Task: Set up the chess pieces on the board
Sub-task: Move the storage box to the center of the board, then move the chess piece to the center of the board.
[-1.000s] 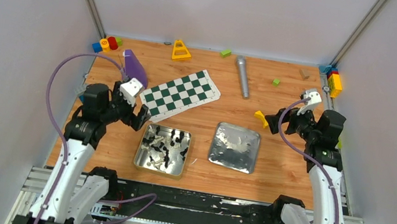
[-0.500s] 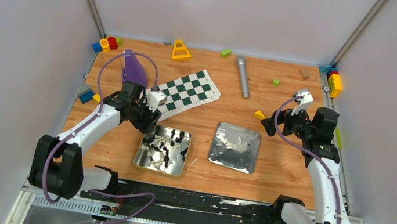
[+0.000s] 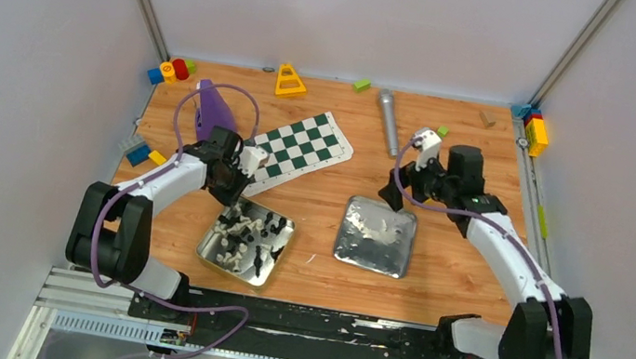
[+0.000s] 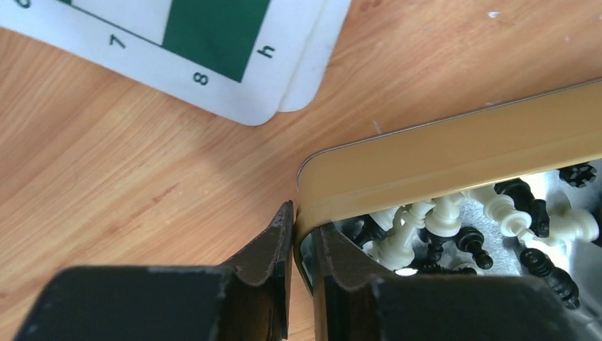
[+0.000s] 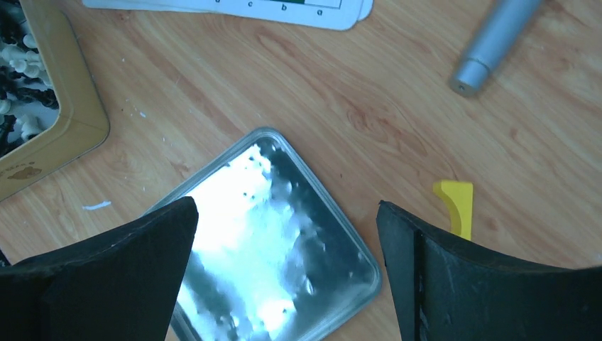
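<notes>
Toward the left side of the bench [image 3: 439, 291], a purple plastic piece [image 3: 213, 108] stands behind the left arm. The left pincer [image 4: 304, 219] is clamped on a corner of a gold-walled tin [image 4: 454, 153], with one finger outside the wall and the other inside it. The chess pieces [image 4: 454, 227], black and cream mixed together, lie heaped inside this tin. Just beyond the gripped corner, and not touching the tin, the board [image 3: 292, 151] lies flat on the wood with its green and white squares up, set at an angle to the bench edge. Right of the tin sits a shiny square metal tray [image 3: 374, 234]. The right pincer [image 5: 287, 209] hangs over this tray's far part with its jaws wide apart. A grey metal cylinder [image 3: 388, 124] lies behind it, and a small yellow block [image 5: 454, 206] rests just beside the tray.
</notes>
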`<action>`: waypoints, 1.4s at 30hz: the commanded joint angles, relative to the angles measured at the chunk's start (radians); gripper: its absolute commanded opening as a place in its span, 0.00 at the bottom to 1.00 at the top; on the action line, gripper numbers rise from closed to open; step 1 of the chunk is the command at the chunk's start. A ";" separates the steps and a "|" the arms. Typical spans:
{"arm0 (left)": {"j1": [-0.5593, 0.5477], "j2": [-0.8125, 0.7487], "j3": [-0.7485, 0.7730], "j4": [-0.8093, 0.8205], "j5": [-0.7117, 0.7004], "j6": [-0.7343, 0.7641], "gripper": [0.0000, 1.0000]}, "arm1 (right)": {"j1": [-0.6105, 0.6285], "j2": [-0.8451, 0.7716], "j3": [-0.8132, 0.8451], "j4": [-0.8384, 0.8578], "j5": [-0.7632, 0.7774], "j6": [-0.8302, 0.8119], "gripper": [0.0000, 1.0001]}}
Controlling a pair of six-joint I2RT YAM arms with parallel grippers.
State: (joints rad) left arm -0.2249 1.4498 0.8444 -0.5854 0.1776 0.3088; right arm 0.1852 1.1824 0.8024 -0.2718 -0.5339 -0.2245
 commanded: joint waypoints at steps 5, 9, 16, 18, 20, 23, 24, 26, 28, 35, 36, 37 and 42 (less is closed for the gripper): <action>0.098 -0.020 0.038 0.000 -0.113 -0.018 0.14 | 0.203 0.390 0.331 0.086 0.170 -0.030 0.99; 0.177 -0.005 0.053 -0.007 -0.128 -0.012 0.13 | 0.279 0.578 0.470 0.086 0.218 -0.047 0.98; 0.266 0.016 0.079 -0.010 -0.153 -0.010 0.21 | 0.360 0.853 0.753 0.070 0.278 -0.082 0.97; 0.280 0.019 0.083 -0.009 -0.162 -0.008 0.29 | 0.376 0.931 0.833 0.050 0.282 -0.087 0.97; 0.290 0.018 0.087 -0.012 -0.171 -0.006 0.38 | 0.392 0.995 0.889 0.035 0.290 -0.097 0.97; 0.300 0.010 0.093 -0.016 -0.174 -0.005 0.49 | 0.410 1.064 0.930 0.028 0.306 -0.118 0.97; 0.300 0.003 0.095 -0.020 -0.174 -0.005 0.54 | 0.413 1.081 0.938 0.026 0.311 -0.124 0.96; 0.300 -0.008 0.100 -0.028 -0.175 -0.006 0.58 | 0.417 1.107 0.944 0.019 0.319 -0.137 0.92; 0.301 -0.027 0.108 -0.037 -0.174 -0.005 0.61 | 0.420 1.124 0.944 0.006 0.326 -0.147 0.82; 0.299 -0.137 0.138 -0.057 -0.126 0.007 0.64 | 0.418 1.117 0.934 -0.041 0.408 -0.173 0.29; 0.299 -0.161 0.142 -0.056 -0.118 0.009 0.65 | 0.416 1.107 0.925 -0.047 0.415 -0.177 0.22; 0.300 -0.173 0.144 -0.056 -0.100 0.010 0.65 | 0.411 1.095 0.917 -0.055 0.421 -0.177 0.13; 0.296 -0.231 0.157 -0.049 -0.034 0.023 0.65 | 0.369 1.008 0.834 -0.104 0.437 -0.144 0.00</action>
State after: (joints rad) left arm 0.0673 1.2640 0.9627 -0.6395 0.0715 0.3054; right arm 0.6102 2.2730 1.7058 -0.2684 -0.1810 -0.3714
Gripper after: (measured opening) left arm 0.646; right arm 0.010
